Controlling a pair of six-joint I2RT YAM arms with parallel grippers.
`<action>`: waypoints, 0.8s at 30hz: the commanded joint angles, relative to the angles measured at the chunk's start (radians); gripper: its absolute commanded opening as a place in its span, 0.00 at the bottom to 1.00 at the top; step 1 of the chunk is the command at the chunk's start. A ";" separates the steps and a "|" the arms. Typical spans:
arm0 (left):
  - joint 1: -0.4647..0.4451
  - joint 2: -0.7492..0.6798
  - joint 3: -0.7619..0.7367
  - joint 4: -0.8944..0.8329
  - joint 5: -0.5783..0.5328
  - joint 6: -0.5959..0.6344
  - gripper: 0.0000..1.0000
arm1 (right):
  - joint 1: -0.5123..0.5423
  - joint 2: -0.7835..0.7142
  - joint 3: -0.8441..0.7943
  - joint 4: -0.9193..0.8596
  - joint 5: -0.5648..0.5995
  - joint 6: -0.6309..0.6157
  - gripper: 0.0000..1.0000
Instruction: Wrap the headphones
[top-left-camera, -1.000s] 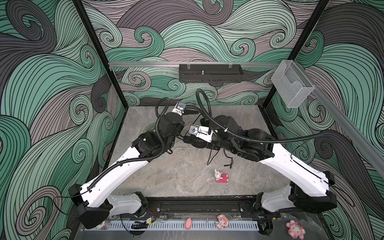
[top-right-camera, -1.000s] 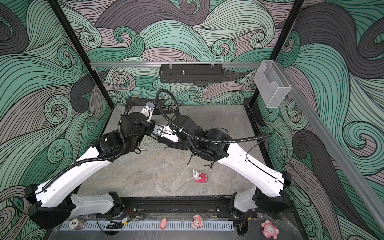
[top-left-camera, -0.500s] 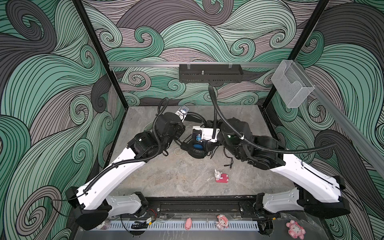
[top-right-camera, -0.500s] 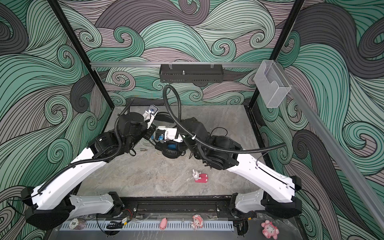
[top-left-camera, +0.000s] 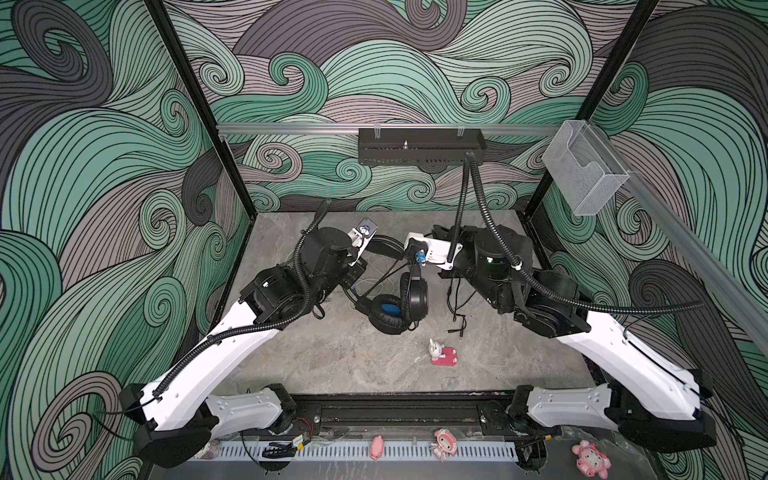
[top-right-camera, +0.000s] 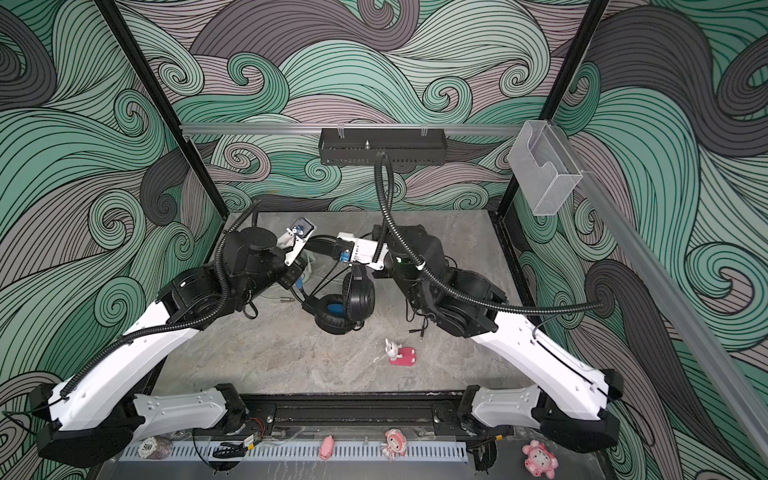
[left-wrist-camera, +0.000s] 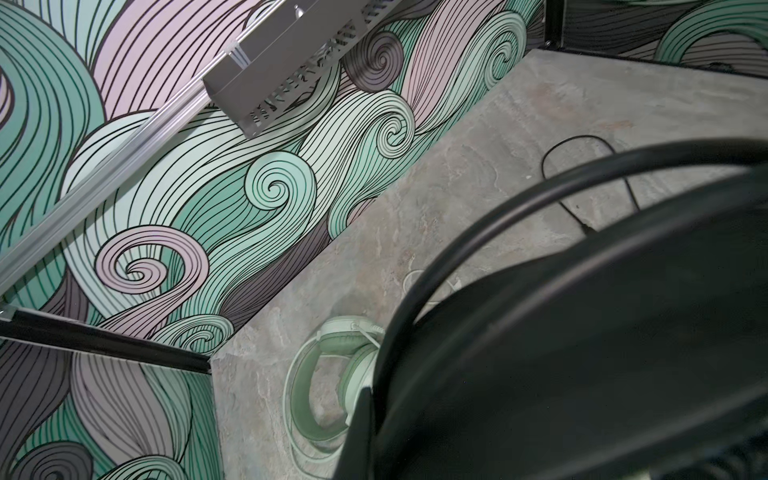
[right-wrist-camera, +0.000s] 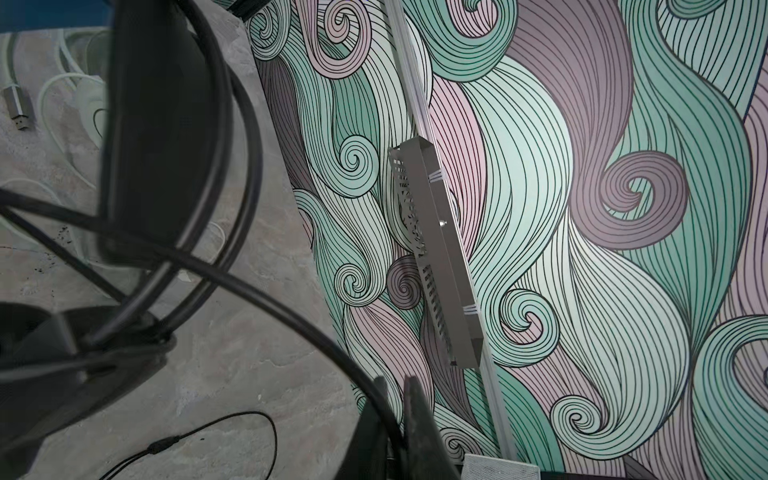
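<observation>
Blk headset (top-left-camera: 417, 297) in the air over table (top-left-camera: 332, 365) just beside right jaws pinching its cable (right-wrist-camera: 291, 313); left jaws closed on the headset, holding it up.

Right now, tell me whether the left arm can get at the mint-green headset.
Probably not yet. The mint-green headset lies close to the left tool, nothing on it, but that tool is shut on the black headset and must let go first.

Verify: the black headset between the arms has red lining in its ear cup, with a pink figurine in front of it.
Not red: the ear cup lining of the black headset is blue, as both top views show. The pink figurine part holds.
</observation>
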 joint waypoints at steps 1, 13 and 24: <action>0.005 -0.038 0.062 0.016 0.083 -0.083 0.00 | -0.052 -0.017 -0.012 0.023 -0.093 0.136 0.12; 0.007 -0.043 0.138 0.056 0.177 -0.258 0.00 | -0.212 -0.084 -0.092 0.081 -0.311 0.489 0.12; 0.007 -0.024 0.237 0.068 0.276 -0.370 0.00 | -0.322 -0.078 -0.181 0.215 -0.600 0.742 0.24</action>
